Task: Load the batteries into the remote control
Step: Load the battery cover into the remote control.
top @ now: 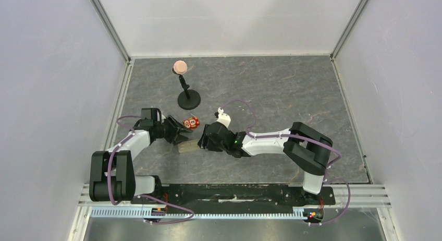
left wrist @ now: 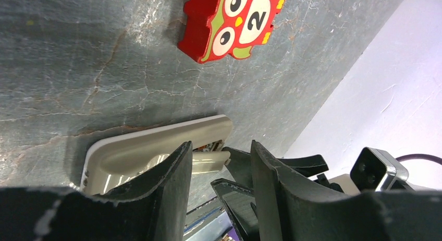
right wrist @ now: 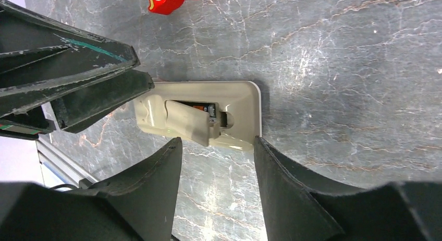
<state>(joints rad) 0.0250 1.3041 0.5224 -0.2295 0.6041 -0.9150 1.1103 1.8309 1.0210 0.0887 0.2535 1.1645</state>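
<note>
The remote control (right wrist: 237, 108) lies tan back up on the table, between both grippers; it also shows in the top view (top: 187, 146) and the left wrist view (left wrist: 135, 149). The beige cover piece (right wrist: 187, 123) lies askew over the open battery compartment. Part of a dark battery (right wrist: 202, 107) shows inside; the rest of the batteries is hidden. My right gripper (right wrist: 218, 142) is open, its fingers straddling the remote's near edge. My left gripper (left wrist: 221, 152) is open and empty at the remote's other end, one finger (left wrist: 172, 173) over the remote and cover (left wrist: 211, 161).
A red owl gadget (top: 191, 122) lies just beyond the remote, also in the left wrist view (left wrist: 232, 22). A black stand (top: 188, 99) with a round pink disc (top: 180, 67) stands further back. White walls enclose the grey table.
</note>
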